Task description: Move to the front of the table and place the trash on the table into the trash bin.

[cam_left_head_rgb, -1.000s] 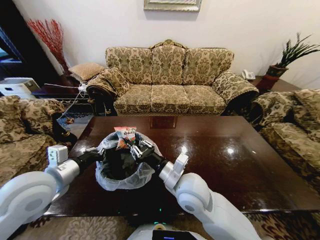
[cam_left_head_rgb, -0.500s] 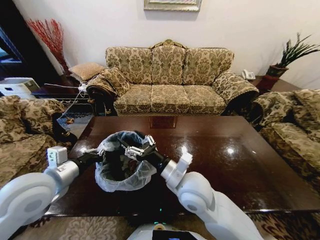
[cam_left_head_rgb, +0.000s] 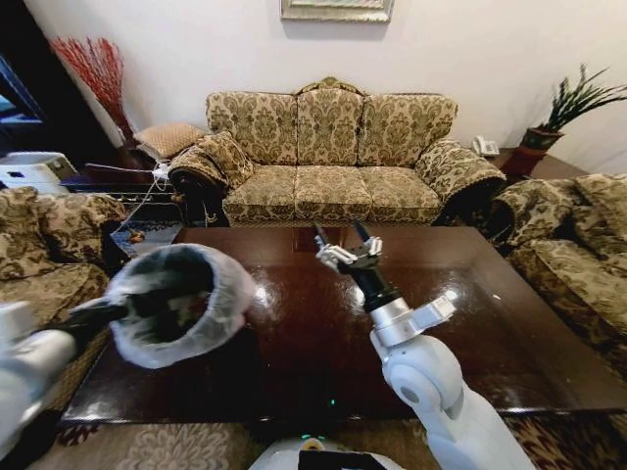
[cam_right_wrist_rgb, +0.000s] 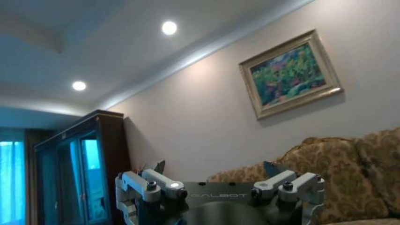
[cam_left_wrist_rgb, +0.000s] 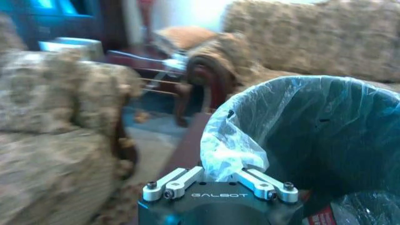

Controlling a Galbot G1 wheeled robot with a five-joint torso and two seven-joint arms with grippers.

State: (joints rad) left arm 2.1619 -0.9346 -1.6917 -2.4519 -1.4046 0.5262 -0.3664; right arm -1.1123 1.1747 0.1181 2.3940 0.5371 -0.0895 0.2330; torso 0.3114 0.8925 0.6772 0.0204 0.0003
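Note:
The trash bin (cam_left_head_rgb: 176,305), black with a whitish bag over its rim, hangs tilted at the table's (cam_left_head_rgb: 460,333) left front corner. My left gripper (cam_left_head_rgb: 116,311) holds it there. In the left wrist view that gripper (cam_left_wrist_rgb: 218,176) is shut on the bag-covered rim of the trash bin (cam_left_wrist_rgb: 312,126), and a red-white scrap of trash (cam_left_wrist_rgb: 322,216) lies inside. My right gripper (cam_left_head_rgb: 343,247) is raised over the table's middle, open and empty. In the right wrist view the right gripper (cam_right_wrist_rgb: 216,171) points up at the wall with its fingers spread.
A patterned sofa (cam_left_head_rgb: 328,157) stands behind the table, with armchairs at the left (cam_left_head_rgb: 44,250) and right (cam_left_head_rgb: 578,245). A side table with a red plant (cam_left_head_rgb: 98,69) is far left, a potted plant (cam_left_head_rgb: 573,108) far right. A framed painting (cam_right_wrist_rgb: 291,75) hangs on the wall.
The right gripper let the red-white wrapper drop into the bin, then rose and swung away to the right. The left arm carried the bin leftward and tilted it.

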